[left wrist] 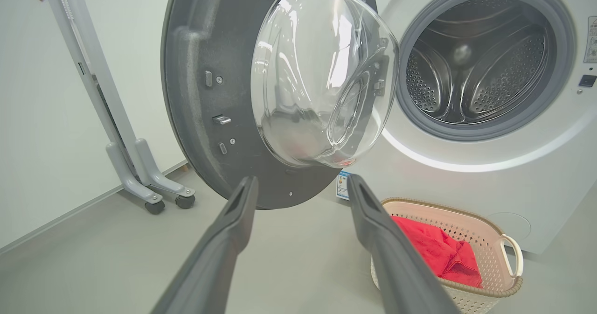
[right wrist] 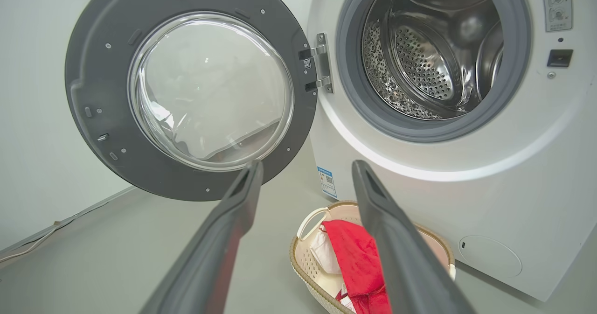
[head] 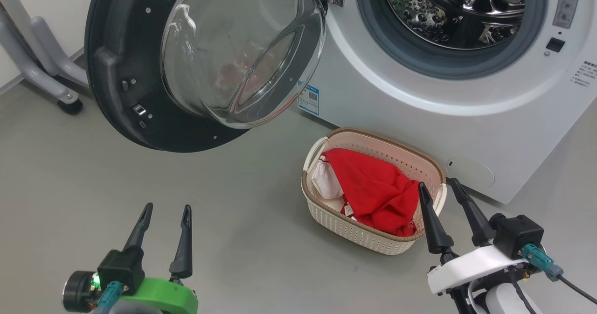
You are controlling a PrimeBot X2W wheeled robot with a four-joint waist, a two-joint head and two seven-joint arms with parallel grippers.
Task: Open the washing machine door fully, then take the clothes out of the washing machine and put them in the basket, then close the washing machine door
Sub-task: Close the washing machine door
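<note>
The washing machine (head: 513,132) stands at the right, its steel drum (head: 461,10) bare of fabric where I see into it. The washing machine door (head: 121,71) hangs wide open to the left, glass bowl (head: 242,48) bulging toward me. Red and white clothes (head: 373,188) lie in the cream basket (head: 354,232) on the floor in front of the machine. My left gripper (head: 166,211) is open over bare floor, below the door. My right gripper (head: 438,183) is open beside the basket's right end, holding nothing. The wrist views show the door (left wrist: 200,94) (right wrist: 93,71), the basket (left wrist: 494,239) (right wrist: 303,258) and the drum (left wrist: 480,71) (right wrist: 419,52).
A grey wheeled stand (head: 51,71) sits at the far left by the white wall. Grey floor (head: 233,211) stretches between my grippers and under the door. A round service flap (head: 471,171) is low on the machine front.
</note>
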